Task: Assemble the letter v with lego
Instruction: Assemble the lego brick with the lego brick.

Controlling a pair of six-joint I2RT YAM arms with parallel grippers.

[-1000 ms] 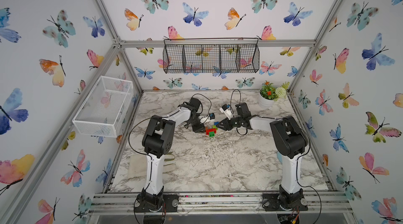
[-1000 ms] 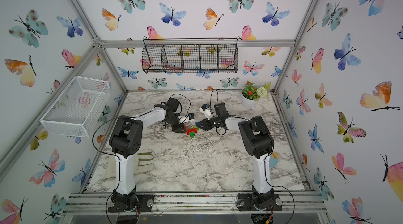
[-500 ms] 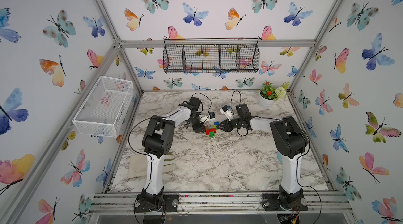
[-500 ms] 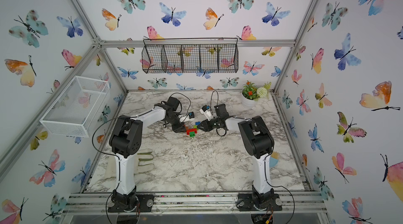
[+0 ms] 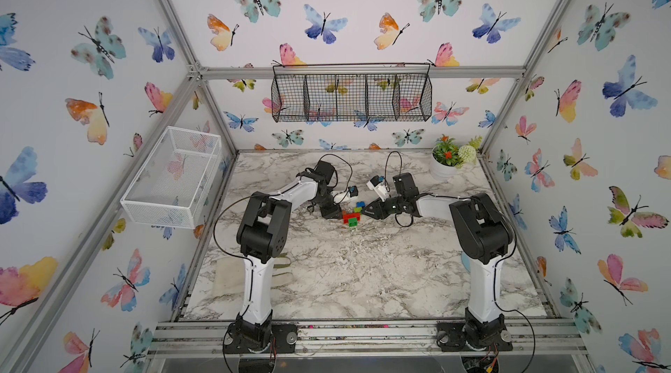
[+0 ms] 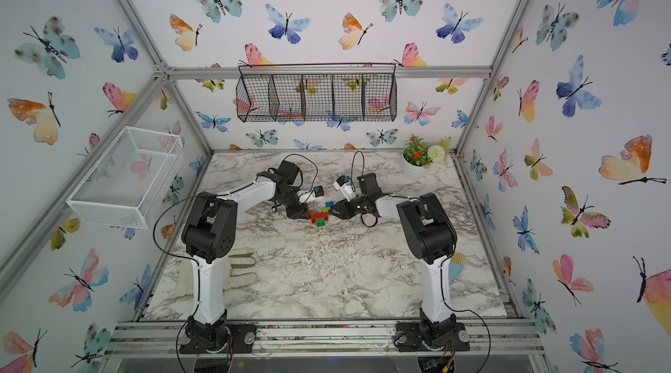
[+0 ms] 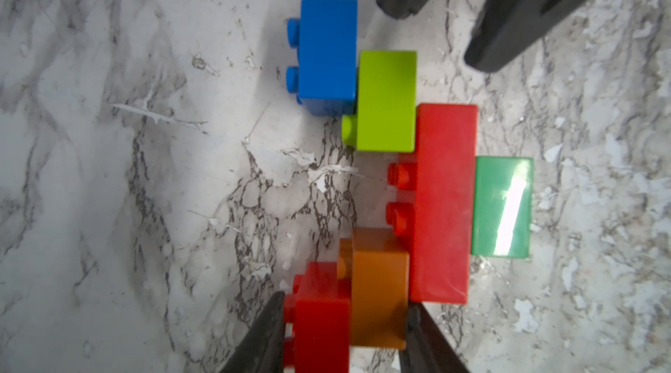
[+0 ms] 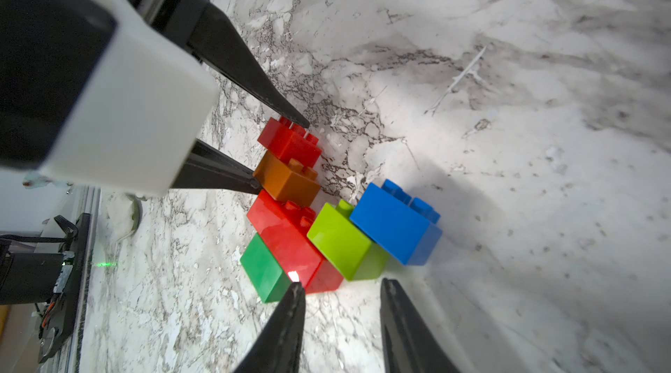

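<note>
Both top views: letter v [image 5: 351,218] lies flat mid-counter [image 5: 363,280], nearer the far edge, between my left gripper [image 5: 337,215] and right gripper [image 5: 367,212].

Left wrist: my left gripper is part open, its fingertips on either side of the square red brick [image 7: 321,320] and orange brick [image 7: 379,291] at one tip of the v.

Right wrist: my right gripper is slightly parted and empty, with one fingertip [image 8: 296,291] just beside the dark green brick [image 8: 263,269]. Can't tell if it's touching.
</note>
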